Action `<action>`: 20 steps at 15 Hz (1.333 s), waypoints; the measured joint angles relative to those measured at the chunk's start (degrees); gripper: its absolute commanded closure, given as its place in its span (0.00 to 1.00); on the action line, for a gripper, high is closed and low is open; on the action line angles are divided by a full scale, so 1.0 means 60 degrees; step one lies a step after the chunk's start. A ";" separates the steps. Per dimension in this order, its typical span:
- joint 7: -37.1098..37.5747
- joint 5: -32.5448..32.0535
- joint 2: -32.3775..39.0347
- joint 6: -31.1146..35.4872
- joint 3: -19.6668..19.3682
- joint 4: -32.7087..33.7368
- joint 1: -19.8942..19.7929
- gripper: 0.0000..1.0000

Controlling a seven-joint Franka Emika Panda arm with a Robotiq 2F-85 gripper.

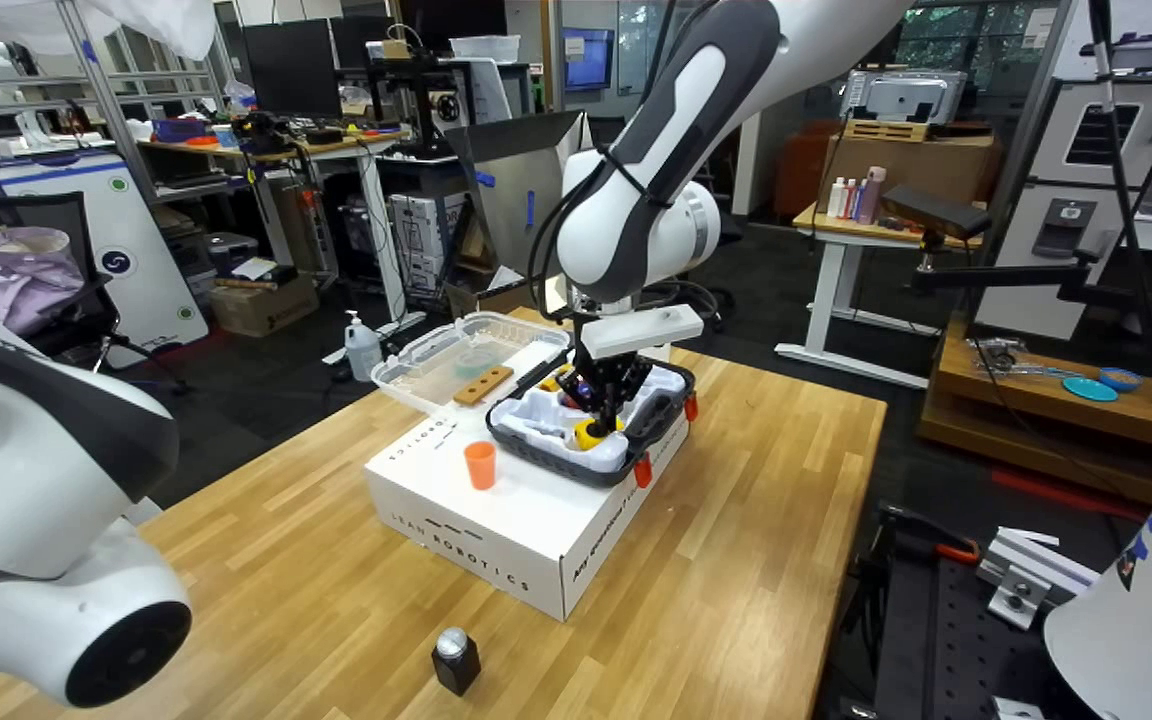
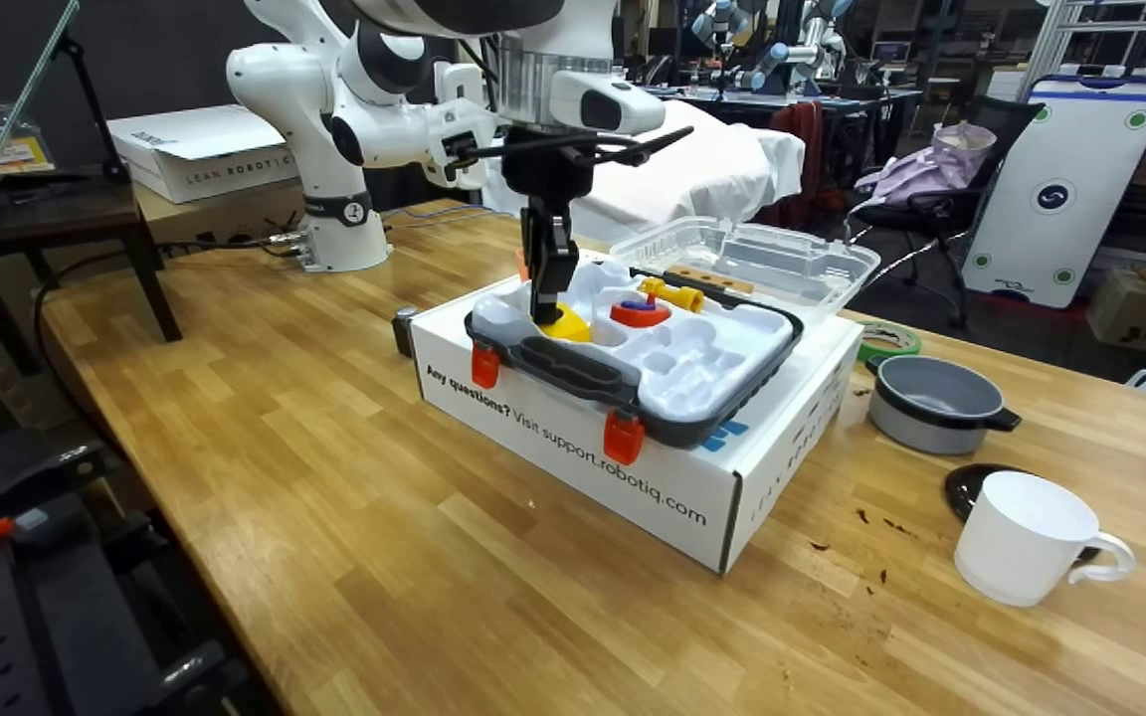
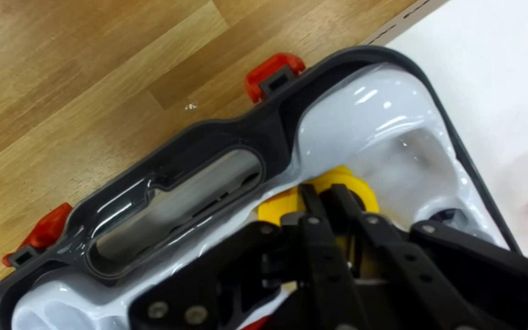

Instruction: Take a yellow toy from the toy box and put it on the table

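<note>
The toy box is a dark grey case with a pale moulded tray; its rim [image 3: 190,133] shows in the wrist view. It lies on a white cardboard box in both exterior views. A yellow toy [image 3: 282,206] with a round dark opening sits in the tray; it also shows in both exterior views [image 1: 591,435] [image 2: 570,324]. My gripper [image 3: 323,187] points down, its fingertips at this toy, close together with a narrow gap. The fingers hide part of the toy, and whether they clamp it is unclear. A second yellow toy [image 2: 672,293] lies beside a red toy [image 2: 641,313].
The white cardboard box [image 2: 573,477] raises the case above the wooden table [image 1: 736,520]. The clear lid [image 1: 436,350] stands open behind. An orange cup [image 1: 480,465], a grey pot [image 2: 941,398], a white mug [image 2: 1026,537] and another arm [image 1: 46,500] are nearby.
</note>
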 measured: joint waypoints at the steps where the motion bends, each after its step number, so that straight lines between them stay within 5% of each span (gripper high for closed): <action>1: -0.0023 0.0000 -0.0002 0.0000 0.0005 -0.0007 0.0001 0.97; 20: -0.0395 -0.0442 -0.1697 -0.0029 0.0118 -0.0634 0.0269 0.97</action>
